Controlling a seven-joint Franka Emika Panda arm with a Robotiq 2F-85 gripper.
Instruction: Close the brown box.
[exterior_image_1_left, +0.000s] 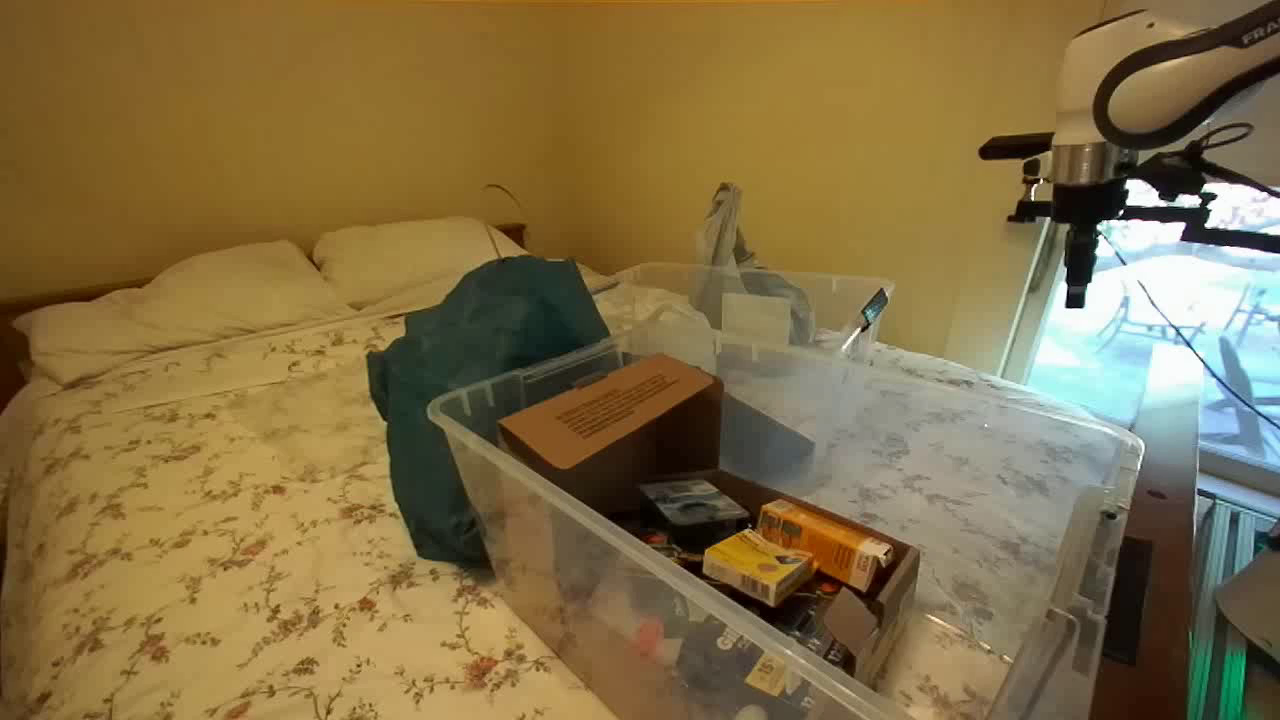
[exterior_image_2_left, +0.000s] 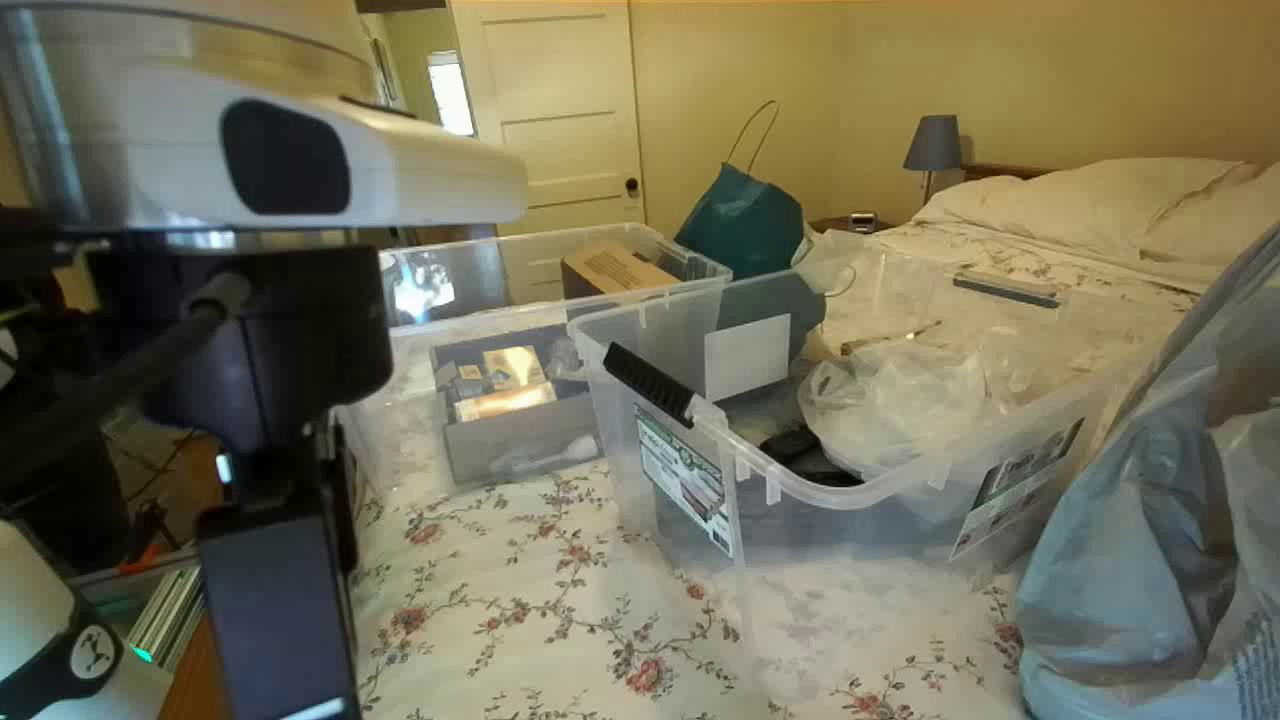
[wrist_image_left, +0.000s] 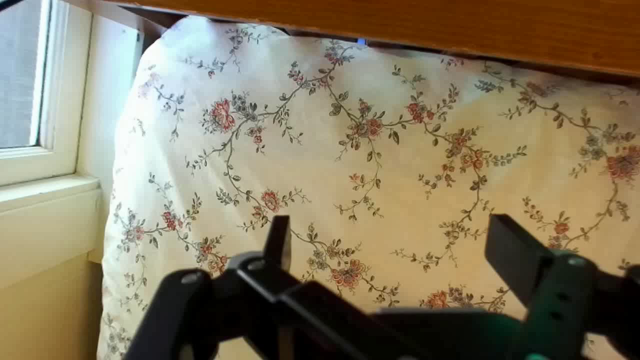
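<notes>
The brown box (exterior_image_1_left: 612, 412) stands inside a large clear plastic tub with its lid raised and tilted back at one end; print shows on the lid. Its body holds a yellow box (exterior_image_1_left: 760, 566), an orange box (exterior_image_1_left: 825, 545) and other small packages. The brown box's body (exterior_image_2_left: 520, 435) and raised lid (exterior_image_2_left: 615, 268) also show in an exterior view. My gripper (exterior_image_1_left: 1076, 295) hangs high above the bed's edge, well apart from the box. In the wrist view the gripper (wrist_image_left: 390, 220) is open with nothing between its fingers; the box is out of that view.
The clear tub's wall (exterior_image_1_left: 1120, 470) surrounds the box. A second clear tub (exterior_image_2_left: 850, 497) with plastic bags stands beside it. A teal bag (exterior_image_1_left: 490, 330) leans behind the box's lid. A grey plastic bag (exterior_image_2_left: 1150, 560) stands on the floral bedspread (wrist_image_left: 350, 175). A wooden edge (wrist_image_left: 450, 30) borders the bed.
</notes>
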